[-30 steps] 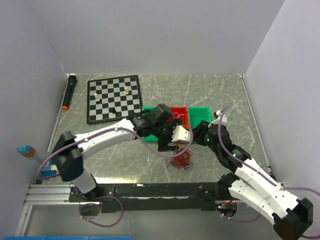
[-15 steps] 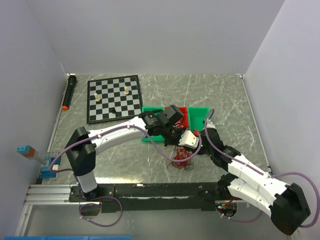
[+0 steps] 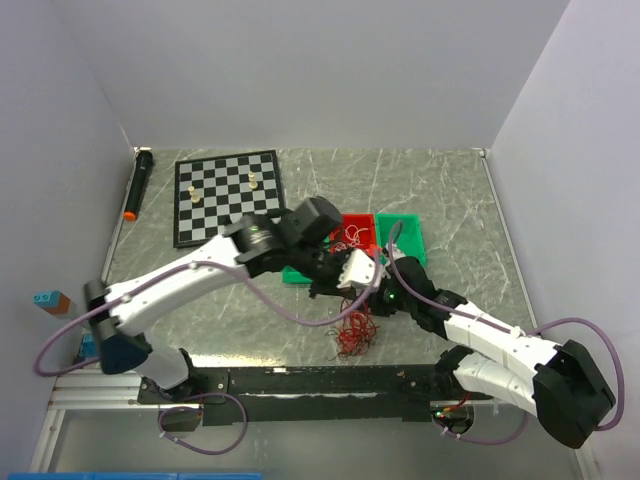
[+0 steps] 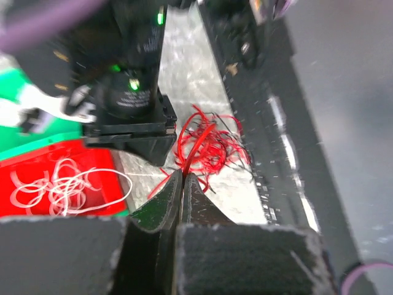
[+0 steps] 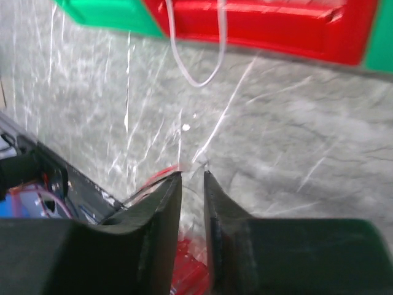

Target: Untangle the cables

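The cables (image 3: 353, 336) are a loose red tangle of thin wires on the grey table, near the front rail. In the left wrist view the cables (image 4: 209, 144) lie just beyond my left gripper (image 4: 183, 176), which is shut on a red strand. From above, the left gripper (image 3: 338, 296) sits just over the tangle's top. My right gripper (image 5: 192, 175) hovers low over the table with a narrow gap between its jaws. Red strands show under it and at its left fingertip (image 5: 175, 178). A white wire (image 3: 351, 236) lies in the red tray (image 3: 362, 220).
Green trays (image 3: 408, 236) flank the red tray. A chessboard (image 3: 228, 198) with a few pieces lies at the back left, with a black marker (image 3: 137, 183) beside it. Blue blocks (image 3: 48, 298) sit at the left edge. A black rail (image 3: 300, 380) runs along the front.
My left gripper has shut on a red strand and the tangle is drawn up longer. The right arm has stretched lower towards the tangle and its jaws have narrowed.
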Tool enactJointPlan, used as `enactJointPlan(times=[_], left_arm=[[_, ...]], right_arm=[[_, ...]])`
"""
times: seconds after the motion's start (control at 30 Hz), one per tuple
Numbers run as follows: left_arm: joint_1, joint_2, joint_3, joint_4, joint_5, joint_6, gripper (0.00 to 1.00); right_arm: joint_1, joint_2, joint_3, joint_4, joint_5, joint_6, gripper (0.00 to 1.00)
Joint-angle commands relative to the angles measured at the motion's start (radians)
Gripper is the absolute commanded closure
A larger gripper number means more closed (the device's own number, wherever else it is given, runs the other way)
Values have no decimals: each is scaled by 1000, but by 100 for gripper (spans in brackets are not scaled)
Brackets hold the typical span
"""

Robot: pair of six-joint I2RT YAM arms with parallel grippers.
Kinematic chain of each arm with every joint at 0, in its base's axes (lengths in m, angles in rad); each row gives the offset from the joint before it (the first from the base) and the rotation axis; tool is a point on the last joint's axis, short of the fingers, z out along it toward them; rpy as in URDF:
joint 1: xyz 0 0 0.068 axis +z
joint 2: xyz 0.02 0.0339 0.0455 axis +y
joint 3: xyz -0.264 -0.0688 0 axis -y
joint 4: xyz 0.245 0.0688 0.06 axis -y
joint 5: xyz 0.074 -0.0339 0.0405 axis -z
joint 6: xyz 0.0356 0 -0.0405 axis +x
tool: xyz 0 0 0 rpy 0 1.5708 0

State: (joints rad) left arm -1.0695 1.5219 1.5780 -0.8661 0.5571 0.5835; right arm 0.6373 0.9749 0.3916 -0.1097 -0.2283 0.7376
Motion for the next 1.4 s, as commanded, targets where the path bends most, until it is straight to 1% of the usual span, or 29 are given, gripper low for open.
enactJointPlan(times=[0.0,0.07,0.1,0.2,0.4,0.53,0.57,0.63,0.7,0.8,0.87,0.97,1.03,1.13,1.2,1.37], left_arm=[[-7,-118,89,-141,26,-79,99],[-7,-153,94,-189,-5,-82,99],[-9,-172,83,-195,-22,-82,99],[-6,-250,24,-183,-66,-109,99],[28,-311,2,-169,-131,-74,99],[28,-345,-87,-142,-140,-13,99],[28,-351,-113,-136,-141,-1,99],[28,-365,-160,-113,-155,10,99],[28,-373,-203,-90,-172,1,99],[28,-384,-277,-56,-209,-30,99],[28,-387,-308,-37,-232,-50,99],[39,-390,-340,-34,-285,-59,99],[68,-396,-377,-31,-325,-60,99],[132,-431,-426,-2,-367,-59,99],[183,-450,-438,21,-373,-60,99],[197,-453,-406,21,-350,-82,99]], right_arm=[[56,-8,32,2,41,-7,79],[84,-24,38,-33,85,-7,85],[96,-37,39,-53,115,-7,88],[113,-68,43,-103,167,-3,100],[124,-125,64,-200,227,-9,100],[133,-185,67,-190,198,-35,100],[133,-199,61,-165,172,-47,94],[134,-209,47,-139,123,-55,73],[139,-211,33,-110,89,-60,56],[153,-202,6,-50,32,-58,47],[154,-183,-13,-7,-15,-60,45],[159,-144,-36,25,-51,-58,44],[162,-127,-54,44,-62,-55,44],[163,-101,-66,54,-54,-47,48],[165,-88,-60,51,-52,-52,50],[173,-119,-56,103,-88,-76,50]])
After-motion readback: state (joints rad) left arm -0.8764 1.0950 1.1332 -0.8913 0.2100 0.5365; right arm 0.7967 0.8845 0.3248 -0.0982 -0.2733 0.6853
